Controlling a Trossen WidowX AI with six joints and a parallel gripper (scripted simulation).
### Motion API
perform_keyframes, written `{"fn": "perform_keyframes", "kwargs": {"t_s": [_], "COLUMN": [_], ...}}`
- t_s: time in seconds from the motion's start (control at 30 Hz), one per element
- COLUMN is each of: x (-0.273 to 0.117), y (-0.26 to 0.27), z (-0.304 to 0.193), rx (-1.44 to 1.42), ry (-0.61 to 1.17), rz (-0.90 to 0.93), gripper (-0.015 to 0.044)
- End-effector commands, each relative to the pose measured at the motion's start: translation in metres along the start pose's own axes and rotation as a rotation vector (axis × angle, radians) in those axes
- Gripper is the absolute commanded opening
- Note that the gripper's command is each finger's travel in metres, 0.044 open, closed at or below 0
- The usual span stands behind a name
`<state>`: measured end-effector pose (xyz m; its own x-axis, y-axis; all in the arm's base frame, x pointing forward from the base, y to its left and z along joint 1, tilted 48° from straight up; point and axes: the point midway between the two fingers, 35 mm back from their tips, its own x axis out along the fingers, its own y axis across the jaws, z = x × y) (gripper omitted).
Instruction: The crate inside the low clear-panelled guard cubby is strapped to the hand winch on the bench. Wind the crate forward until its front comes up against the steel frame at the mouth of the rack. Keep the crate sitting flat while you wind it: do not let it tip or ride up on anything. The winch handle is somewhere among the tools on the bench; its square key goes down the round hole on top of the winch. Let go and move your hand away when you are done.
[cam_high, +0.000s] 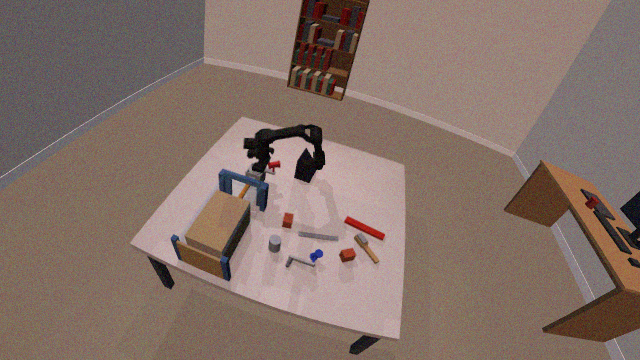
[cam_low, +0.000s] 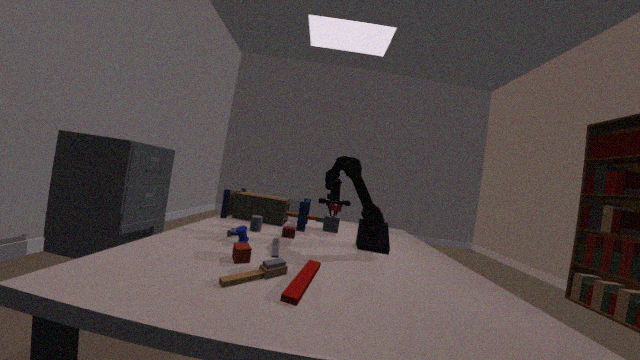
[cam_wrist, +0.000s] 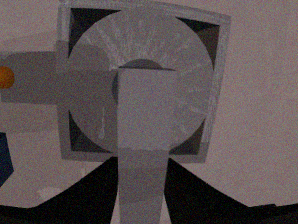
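Observation:
My gripper (cam_high: 259, 168) (cam_low: 333, 213) (cam_wrist: 140, 164) is shut on the grey winch handle (cam_wrist: 145, 110), whose red knob (cam_high: 274, 164) shows beside the fingers. The handle's end covers the middle of the round top of the winch (cam_high: 254, 175) (cam_low: 331, 225) (cam_wrist: 192, 85); its key and how deep it sits are hidden. The tan crate (cam_high: 218, 217) (cam_low: 260, 206) sits flat in the cubby. An orange strap (cam_high: 243, 191) (cam_low: 309, 217) (cam_wrist: 6, 77) runs from the winch towards it. A gap shows between the crate's front and the blue frame (cam_high: 263, 196) (cam_low: 301, 215).
A red block (cam_high: 288, 220) (cam_low: 288, 231) and a grey cylinder (cam_high: 274, 243) (cam_low: 256, 223) stand beside the cubby. Farther off are a grey bar (cam_high: 318, 236), a crank with a blue knob (cam_high: 316, 255), another red block (cam_high: 347, 255), a hammer (cam_high: 370, 251) and a red bar (cam_high: 364, 228).

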<state>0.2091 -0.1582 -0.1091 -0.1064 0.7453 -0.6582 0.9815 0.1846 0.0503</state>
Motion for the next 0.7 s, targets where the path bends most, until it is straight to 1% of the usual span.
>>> {"fn": "perform_keyframes", "kwargs": {"t_s": [0.0, 0.3, 0.67], "x": [0.003, 0.007, 0.0095], "y": [0.0011, -0.0004, 0.0006], "z": [0.0003, 0.0003, 0.0002], "rx": [0.013, -0.03, 0.015], "ry": [0.001, -0.002, 0.001], "rz": [0.003, 0.002, 0.003], "gripper": [0.0, 0.0, 0.0]}}
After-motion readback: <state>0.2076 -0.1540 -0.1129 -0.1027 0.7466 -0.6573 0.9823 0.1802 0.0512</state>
